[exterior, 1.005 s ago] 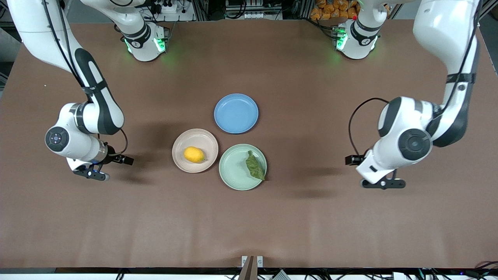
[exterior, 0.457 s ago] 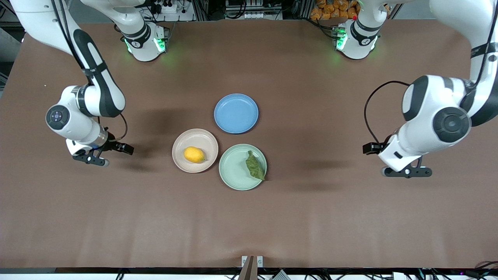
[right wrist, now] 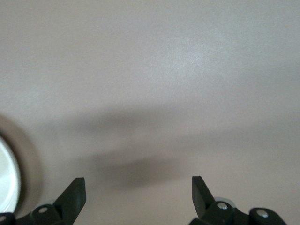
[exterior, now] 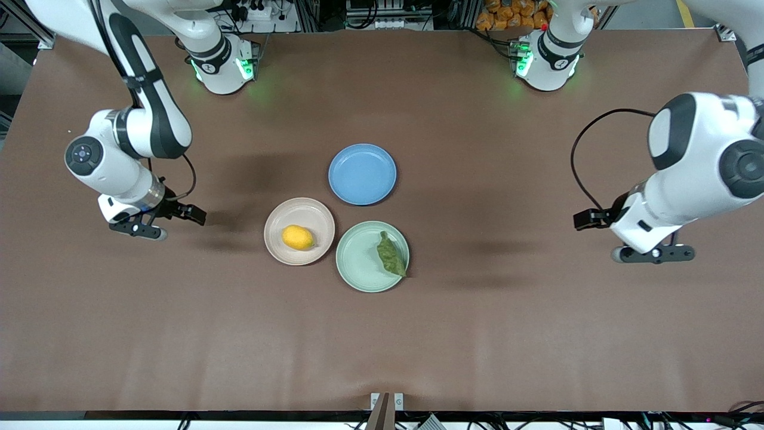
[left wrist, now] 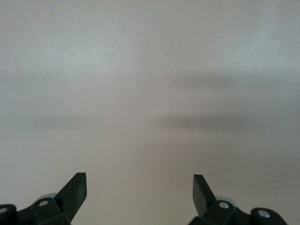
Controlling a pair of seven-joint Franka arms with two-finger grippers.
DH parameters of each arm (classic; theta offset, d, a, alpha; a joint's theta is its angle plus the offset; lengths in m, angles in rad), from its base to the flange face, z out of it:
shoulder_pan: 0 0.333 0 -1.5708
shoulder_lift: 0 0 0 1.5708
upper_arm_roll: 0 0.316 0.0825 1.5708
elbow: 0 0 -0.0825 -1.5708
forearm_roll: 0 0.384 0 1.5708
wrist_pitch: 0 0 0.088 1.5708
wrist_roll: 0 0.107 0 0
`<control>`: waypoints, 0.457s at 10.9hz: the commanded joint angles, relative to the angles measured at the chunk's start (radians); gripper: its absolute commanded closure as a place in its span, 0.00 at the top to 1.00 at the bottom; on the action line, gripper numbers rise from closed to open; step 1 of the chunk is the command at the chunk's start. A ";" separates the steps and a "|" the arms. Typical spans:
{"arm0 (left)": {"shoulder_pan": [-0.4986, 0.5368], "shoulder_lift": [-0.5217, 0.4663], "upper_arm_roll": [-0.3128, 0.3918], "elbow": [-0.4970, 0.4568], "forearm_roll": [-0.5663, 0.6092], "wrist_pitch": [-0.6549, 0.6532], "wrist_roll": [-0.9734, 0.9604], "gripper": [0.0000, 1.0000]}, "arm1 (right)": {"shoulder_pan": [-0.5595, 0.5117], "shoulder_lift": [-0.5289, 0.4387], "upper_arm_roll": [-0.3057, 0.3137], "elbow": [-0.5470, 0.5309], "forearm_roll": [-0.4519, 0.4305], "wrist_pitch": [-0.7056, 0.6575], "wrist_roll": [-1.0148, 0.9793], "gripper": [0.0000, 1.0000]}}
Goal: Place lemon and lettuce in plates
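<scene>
The yellow lemon (exterior: 297,237) lies in the beige-pink plate (exterior: 280,221). The dark green lettuce (exterior: 391,254) lies in the mint green plate (exterior: 361,260), at its rim toward the left arm's end. My right gripper (exterior: 138,231) is open and empty above bare table toward the right arm's end; its fingers (right wrist: 75,194) show nothing between them. My left gripper (exterior: 653,254) is open and empty above bare table toward the left arm's end, its fingers (left wrist: 77,190) wide apart.
An empty blue plate (exterior: 362,174) sits farther from the front camera than the other two plates, touching neither. A pale round edge (right wrist: 7,176) shows at the border of the right wrist view. The brown table (exterior: 382,334) stretches around.
Both arms have drawn back from the plates toward their own ends of the table and risen. The lemon and the lettuce have not moved.
</scene>
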 commanded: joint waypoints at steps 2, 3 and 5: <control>-0.019 -0.047 0.027 0.036 -0.032 -0.059 0.029 1.00 | -0.005 -0.144 -0.001 -0.045 -0.014 -0.097 0.001 1.00; -0.017 -0.047 0.029 0.057 -0.034 -0.092 0.031 1.00 | -0.007 -0.160 -0.001 -0.049 -0.014 -0.108 0.001 1.00; -0.019 -0.067 0.030 0.085 -0.032 -0.164 0.036 1.00 | -0.010 -0.197 -0.001 -0.081 -0.014 -0.108 -0.002 1.00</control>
